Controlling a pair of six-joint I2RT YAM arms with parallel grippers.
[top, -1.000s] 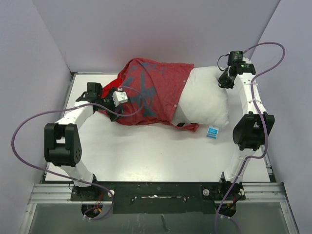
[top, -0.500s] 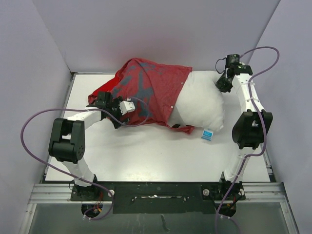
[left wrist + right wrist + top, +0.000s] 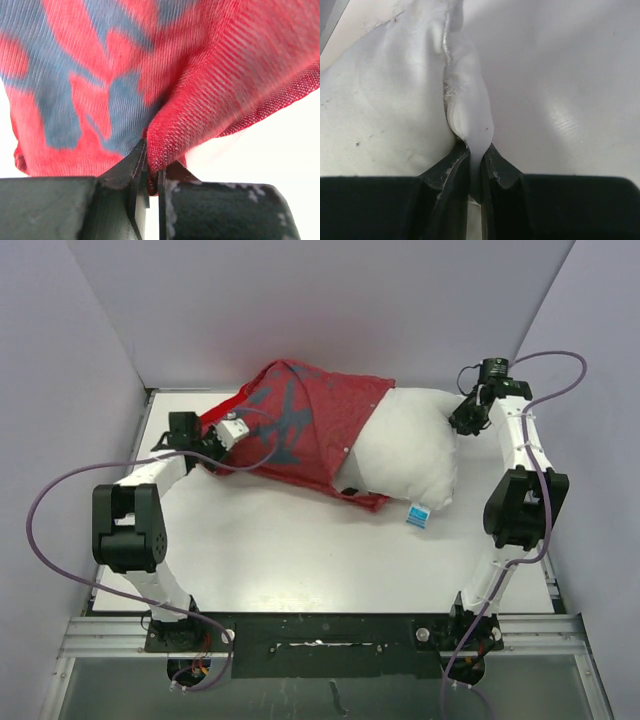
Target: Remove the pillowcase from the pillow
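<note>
On table [image 3: 300,545]: red pillowcase [image 3: 312,432], dark blotches, covering half of white pillow [image 3: 412,452].

You have a white table [image 3: 300,560] boxed in by pale lavender panels: a back wall [image 3: 320,310] along the table's far edge, a left wall [image 3: 60,390] and a right wall [image 3: 605,520] at its sides. Along its near edge, a black mounting plate [image 3: 320,632] sits on an aluminium rail [image 3: 105,638].

Shows the pillow [image 3: 410,455] across the far half of the tabletop [image 3: 300,550], right end bare near the right edge, left part inside the pillowcase [image 3: 310,425]. Puts the left gripper [image 3: 222,432] at the pillowcase's left corner, the right gripper [image 3: 462,422] on the pillow's far-right corner.
</note>
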